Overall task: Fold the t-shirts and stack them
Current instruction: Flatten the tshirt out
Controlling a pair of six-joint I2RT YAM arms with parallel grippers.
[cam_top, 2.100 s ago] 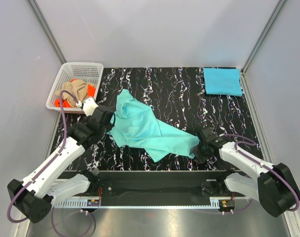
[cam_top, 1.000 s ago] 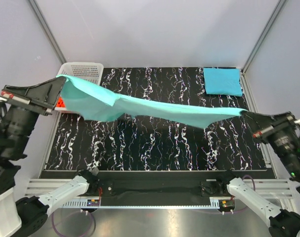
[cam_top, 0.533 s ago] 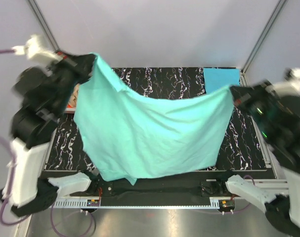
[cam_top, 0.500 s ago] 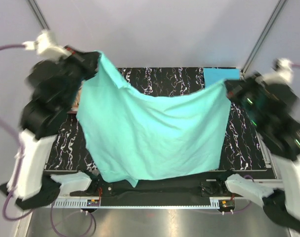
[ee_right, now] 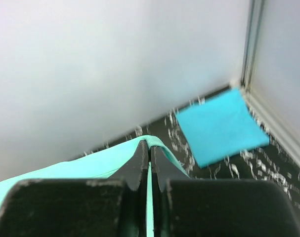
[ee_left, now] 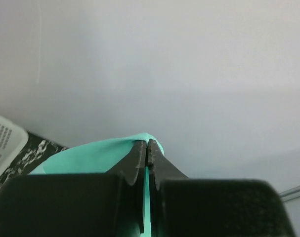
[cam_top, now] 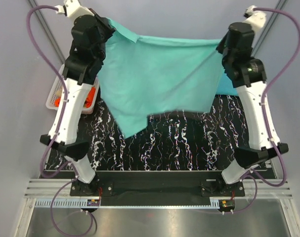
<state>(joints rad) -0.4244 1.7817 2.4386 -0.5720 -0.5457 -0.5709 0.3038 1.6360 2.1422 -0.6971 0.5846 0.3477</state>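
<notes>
The white plastic lattice basket (cam_top: 54, 93) is mostly hidden behind the left arm in the overhead view. Only its outer rim and a scrap of orange cloth (cam_top: 91, 95) show, and whatever else it holds cannot be made out. The folded sky-blue t-shirt (ee_right: 221, 126) lies at the far right corner of the black marbled table (cam_top: 189, 143). From above it is partly covered by hanging cloth and the right arm (the right wrist camera sees it plainly, lying flat).

The mint-teal cloth t-shirt (cam_top: 159, 74) hangs in the air, spread between both arms in front of the back wall, with one corner drooping lower on the left side. The left gripper (ee_left: 146, 146) has its fingers pressed together on one top corner of it, and the right gripper (ee_right: 150, 146) pinches the other top corner likewise. Both wrist views are soft and blurred.

Half a second ago the shirt hung lower and nearer, covering most of the table down to its near edge. Now the arms stand taller and the marbled top shows beneath.
</notes>
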